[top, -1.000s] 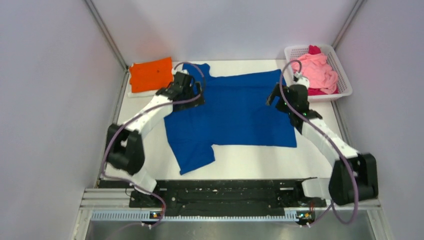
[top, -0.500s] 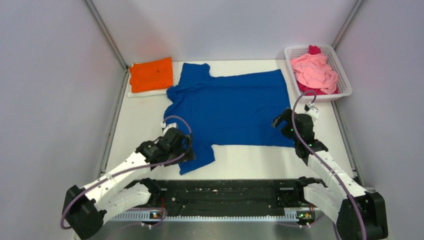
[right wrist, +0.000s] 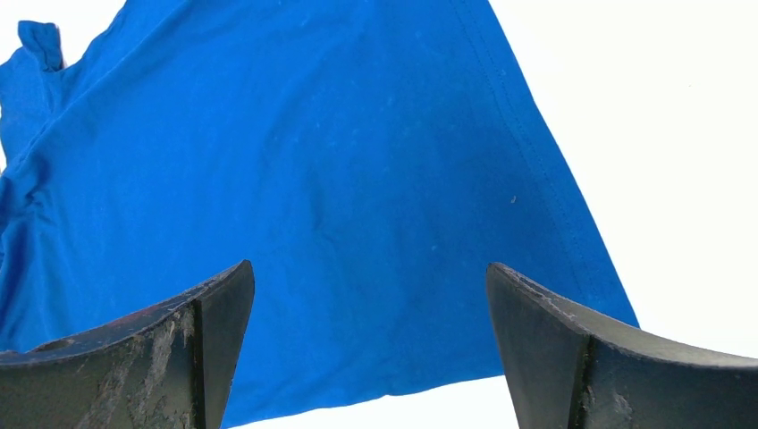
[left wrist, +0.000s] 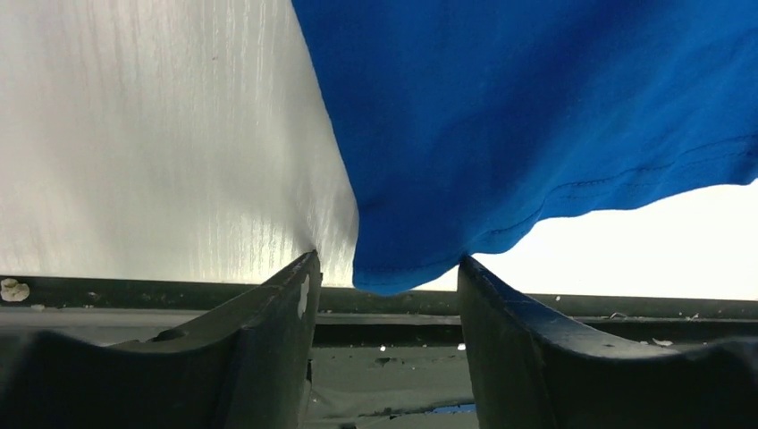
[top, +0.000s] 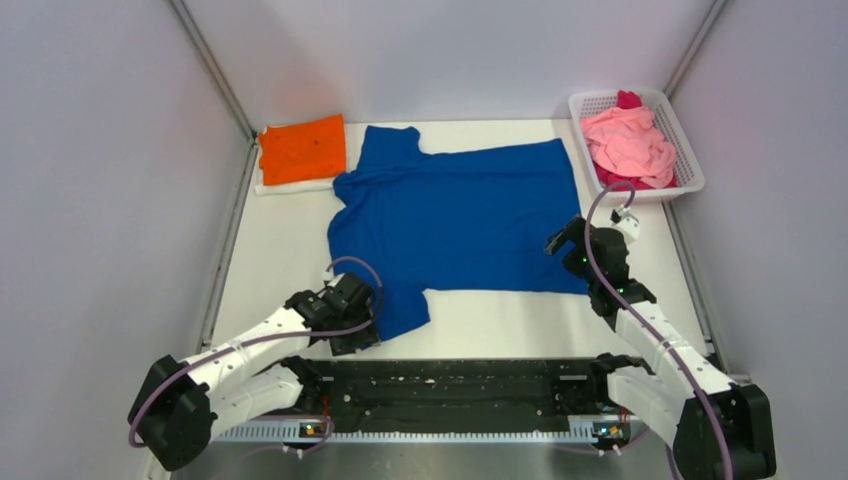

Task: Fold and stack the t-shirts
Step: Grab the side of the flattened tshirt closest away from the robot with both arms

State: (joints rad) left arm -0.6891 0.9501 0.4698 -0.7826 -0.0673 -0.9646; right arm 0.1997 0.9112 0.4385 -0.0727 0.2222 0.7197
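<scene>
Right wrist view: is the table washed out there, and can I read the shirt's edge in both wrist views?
Right wrist: the table is blown out to flat white, but the blue shirt is sharp, hem stitching clear. Left wrist: streaky glare on the table at left, pure white at right; the sleeve hem is crisp. Top view: even light, colours clear.

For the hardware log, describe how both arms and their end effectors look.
Both the left arm and right arm have white link shells with black joints and a purple cable looping along each. The left end effector and right end effector have dark fingers; the right one's are scuffed grey.
</scene>
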